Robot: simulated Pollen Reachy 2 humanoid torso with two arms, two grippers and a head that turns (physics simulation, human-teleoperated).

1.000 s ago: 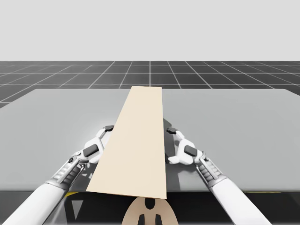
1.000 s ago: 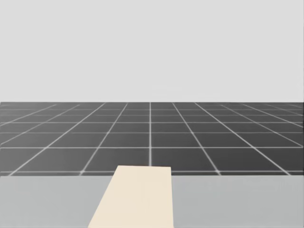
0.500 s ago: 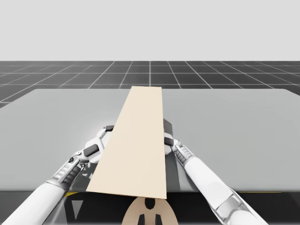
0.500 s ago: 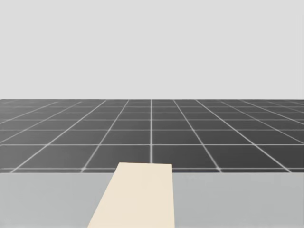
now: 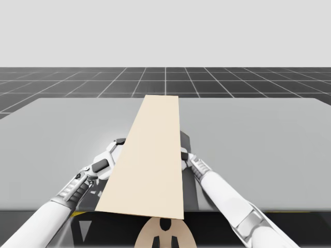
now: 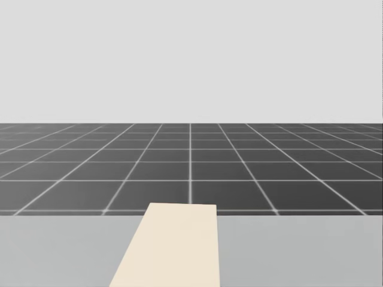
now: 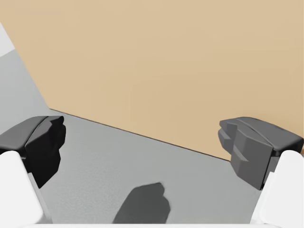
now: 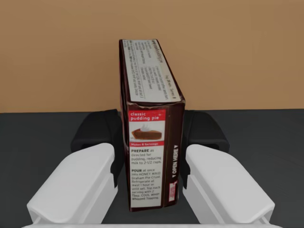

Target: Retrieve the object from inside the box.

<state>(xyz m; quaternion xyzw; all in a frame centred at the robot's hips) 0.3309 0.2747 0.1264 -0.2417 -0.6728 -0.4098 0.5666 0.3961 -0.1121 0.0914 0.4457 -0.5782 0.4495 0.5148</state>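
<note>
Right gripper: in my right wrist view my right gripper (image 8: 151,137) is closed on the dark brown box (image 8: 147,95). One black finger (image 8: 97,130) presses each of its two broad sides.

Dark brown box: it stands upright on its narrow edge, lengthwise between the fingers. Its printed end faces the camera and its far end points at a tan wall (image 8: 237,52).

Where it sits: it rests on a dark surface that runs up to that wall. From this I take it to be inside the tan box, though I can't see the opening itself.

Left gripper: in my left wrist view my left gripper (image 7: 142,145) is spread wide with nothing between its fingers. It hangs low over the grey counter (image 7: 118,161), facing the outer side of the tan box (image 7: 166,61), near it but not touching.

Shadow: a dark patch lies on the counter just under the left gripper.

High view, left: my left gripper (image 5: 111,155) sits just beside the left edge of the tan box (image 5: 150,155), whose long pale top panel runs down the middle of the counter (image 5: 258,134).

High view, right: my right arm (image 5: 227,199) reaches in to the panel's right edge, and its wrist passes under the panel there.

Head view: the far end of the tan box (image 6: 173,245) shows just past the counter's far edge, with a dark gridded floor (image 6: 191,167) beyond.
</note>
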